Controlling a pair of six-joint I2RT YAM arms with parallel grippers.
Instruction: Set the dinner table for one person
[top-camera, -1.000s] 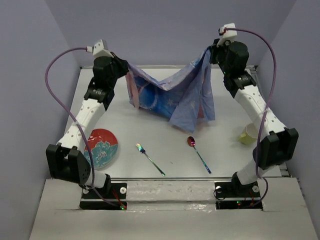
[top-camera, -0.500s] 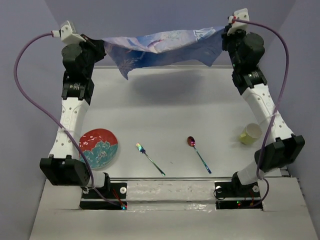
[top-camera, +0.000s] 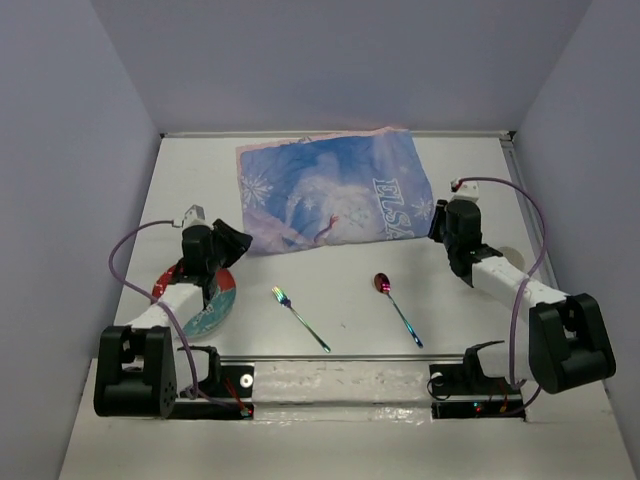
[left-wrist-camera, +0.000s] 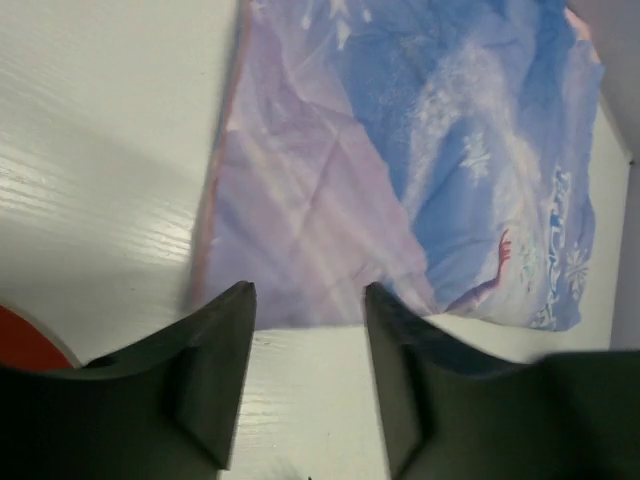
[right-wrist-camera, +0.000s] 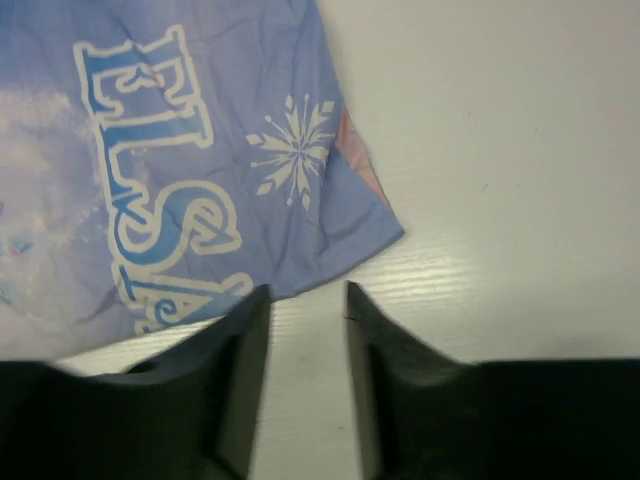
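Both arms have dropped from their high reach, and the mat (top-camera: 330, 195), hanging between them a moment ago, now lies flat on the table (top-camera: 330, 290) towards its far edge. Its long axis runs left to right. The left gripper (top-camera: 235, 240) sits just short of the mat's near-left corner, jaws parted with nothing between them. The right gripper (top-camera: 437, 222) sits by the near-right corner, also let go, a narrower gap showing bare table.

The plate (top-camera: 215, 305) lies near the near-left corner, partly under the left arm, so that arm is plainly nearer to it. From the plate, the mat lies ahead and to the right. The fork (top-camera: 300, 318) and spoon (top-camera: 397, 308) lie slantwise along the near edge, between the two arms and short of the mat.

To my eye the next job is the plate, and it would need carrying far-right onto the mat.

The top is matte white with a faint grain, closed in by pale lilac walls (top-camera: 330, 60) on three sides.
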